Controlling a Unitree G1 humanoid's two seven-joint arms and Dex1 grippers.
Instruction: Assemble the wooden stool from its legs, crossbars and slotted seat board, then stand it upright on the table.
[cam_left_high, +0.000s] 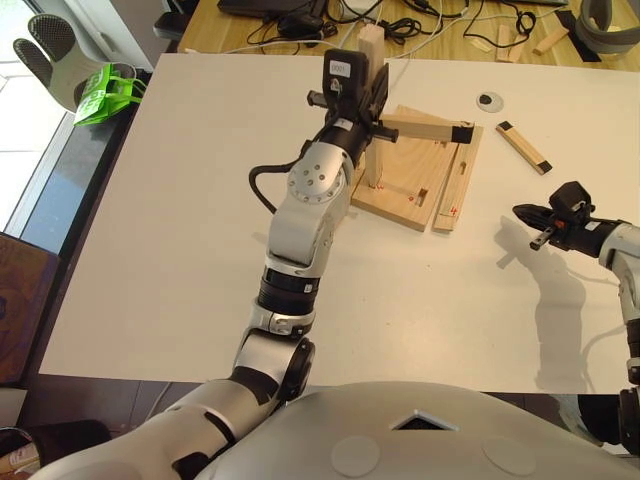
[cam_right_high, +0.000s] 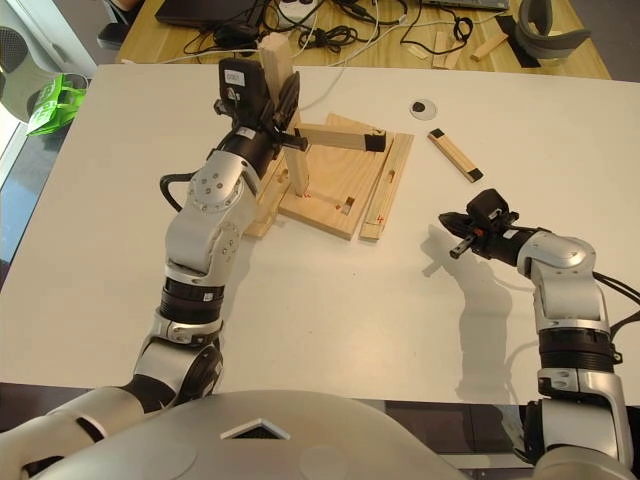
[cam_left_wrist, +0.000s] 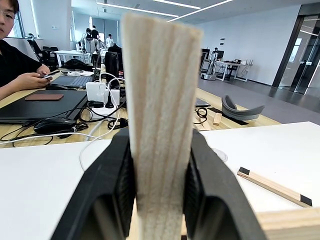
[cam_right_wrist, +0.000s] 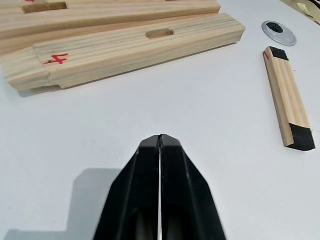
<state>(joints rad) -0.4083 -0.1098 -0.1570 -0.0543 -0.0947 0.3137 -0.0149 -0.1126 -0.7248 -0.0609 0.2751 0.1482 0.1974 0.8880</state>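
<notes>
A: Right gripper (cam_right_wrist: 160, 142)?
B: Fingers pressed together on nothing; it hangs above the white table (cam_left_high: 180, 250), near the lying leg (cam_right_wrist: 125, 50) just beside the seat board (cam_left_high: 405, 200).
A: And beyond?
B: The upright leg (cam_left_wrist: 160, 75) stands on that board, clamped by the left gripper (cam_left_wrist: 159, 170); a loose crossbar (cam_left_high: 524, 147) lies apart, farther right.
</notes>
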